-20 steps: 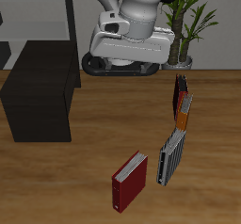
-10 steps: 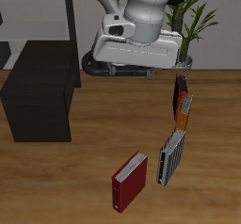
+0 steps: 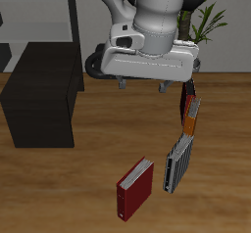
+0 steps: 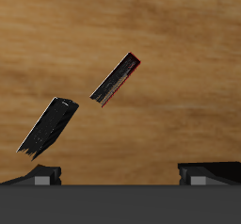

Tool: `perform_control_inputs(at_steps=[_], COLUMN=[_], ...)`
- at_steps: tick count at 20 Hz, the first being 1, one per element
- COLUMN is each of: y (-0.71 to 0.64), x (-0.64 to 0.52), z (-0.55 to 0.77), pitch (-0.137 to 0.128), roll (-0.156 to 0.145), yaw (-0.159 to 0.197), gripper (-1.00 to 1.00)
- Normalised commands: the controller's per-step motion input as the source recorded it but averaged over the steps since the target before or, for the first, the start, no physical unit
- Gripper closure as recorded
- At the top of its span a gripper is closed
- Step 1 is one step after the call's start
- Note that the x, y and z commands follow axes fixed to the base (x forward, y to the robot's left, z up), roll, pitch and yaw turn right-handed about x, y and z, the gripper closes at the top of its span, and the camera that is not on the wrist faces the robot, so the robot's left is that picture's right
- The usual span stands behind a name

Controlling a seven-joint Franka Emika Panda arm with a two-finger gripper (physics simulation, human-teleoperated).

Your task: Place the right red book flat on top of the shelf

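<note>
Beside the table's back edge I see the black shelf (image 3: 41, 95), its flat top bare. My gripper (image 3: 143, 83) hangs high above the wood, fingers spread wide, holding nothing. Near the front edge lies the left red book (image 3: 134, 189), tilted beside a grey book (image 3: 177, 163).

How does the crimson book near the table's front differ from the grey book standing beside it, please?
The red book has a plain bright crimson cover; the grey book looks dark grey with pale striping. The red book sits nearer the table's front edge, the grey book slightly farther back. The red book's cover faces the exterior camera more broadly, while the grey book shows narrower. Both are on the wooden table, untouched.
</note>
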Motion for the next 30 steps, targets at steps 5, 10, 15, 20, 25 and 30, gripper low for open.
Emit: perform_control_inputs(at_steps=[5, 10, 15, 20, 25, 30], y=[0.14, 0.01, -0.12, -0.23, -0.05, 0.02], x=[0.37, 0.29, 0.22, 0.24, 0.09, 0.08], z=[-0.04, -0.07, -0.03, -0.15, -0.14, -0.31], pitch=[-0.027, -0.014, -0.067, -0.055, -0.028, -0.012], roll=[0.085, 0.066, 0.001, -0.066, -0.014, -0.005], yaw=[-0.043, -0.076, -0.024, -0.044, -0.039, -0.048], gripper=[-1.0, -1.0, -1.0, -1.0, -1.0, -1.0])
